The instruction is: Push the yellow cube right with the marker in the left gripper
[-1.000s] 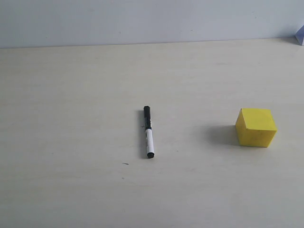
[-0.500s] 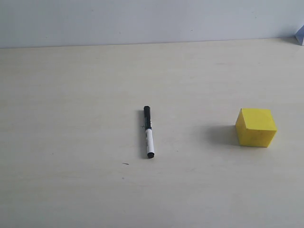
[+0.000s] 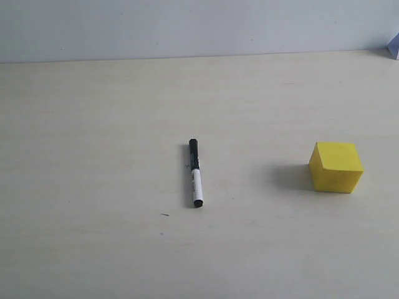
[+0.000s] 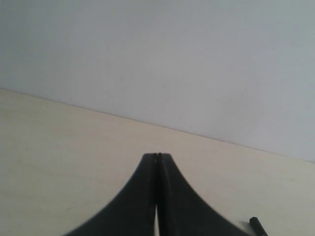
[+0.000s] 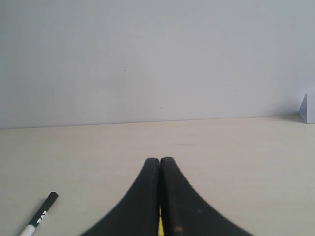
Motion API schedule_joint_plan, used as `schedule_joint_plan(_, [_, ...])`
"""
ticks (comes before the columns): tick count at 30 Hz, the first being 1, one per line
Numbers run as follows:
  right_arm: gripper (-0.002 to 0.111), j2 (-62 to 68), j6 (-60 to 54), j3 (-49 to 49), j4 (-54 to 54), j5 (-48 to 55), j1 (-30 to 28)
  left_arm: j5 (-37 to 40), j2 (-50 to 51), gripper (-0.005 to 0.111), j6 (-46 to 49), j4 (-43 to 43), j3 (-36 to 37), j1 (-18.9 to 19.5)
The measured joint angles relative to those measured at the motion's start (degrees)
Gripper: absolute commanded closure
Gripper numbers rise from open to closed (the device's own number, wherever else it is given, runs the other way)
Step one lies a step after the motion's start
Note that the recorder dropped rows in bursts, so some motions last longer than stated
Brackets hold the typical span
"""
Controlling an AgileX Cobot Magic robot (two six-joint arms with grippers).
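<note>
Left gripper (image 4: 157,156): its 2 black fingers are pressing together tip to tip, closed on nothing; it is hanging above the pale table (image 4: 54,142), and 1 black end of the marker (image 4: 255,224) is showing on the surface near it, apart from the fingers

Right gripper (image 5: 160,160): its 2 fingers are likewise meeting at the tips, gripping nothing; a thin yellow sliver is showing through the slit lower down between them, and the marker is lying off to 1 side on the table

Dark mark (image 3: 164,215): a tiny streak is sitting on the table in the exterior view, just nearer than the marker and slightly to its left; what it is cannot be told

Marker: it is lying flat on the table near the middle of the exterior view, free of both grippers; its white barrel is pointing toward the near edge and its black cap toward the wall, the whole pen leaning only slightly off that line

Yellow cube (image 3: 336,167): it is resting on the table to the right of the marker, well apart from it and at about the same depth, casting a soft shadow to its left

Wall (image 3: 199,28): a plain grey-white surface is rising behind the far edge of the table

Pale object (image 3: 394,47): a small bluish-white corner is peeking in at the far right, where table and wall are meeting
</note>
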State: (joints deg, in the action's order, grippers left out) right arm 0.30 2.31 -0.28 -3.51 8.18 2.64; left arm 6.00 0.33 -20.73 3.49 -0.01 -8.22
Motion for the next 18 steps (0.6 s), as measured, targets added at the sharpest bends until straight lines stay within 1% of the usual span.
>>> schedule_joint_plan(18, [0.108,0.0,0.0,0.0,0.0,0.0,0.0,0.0,0.0,0.107,0.8,-0.4,0.0,0.0])
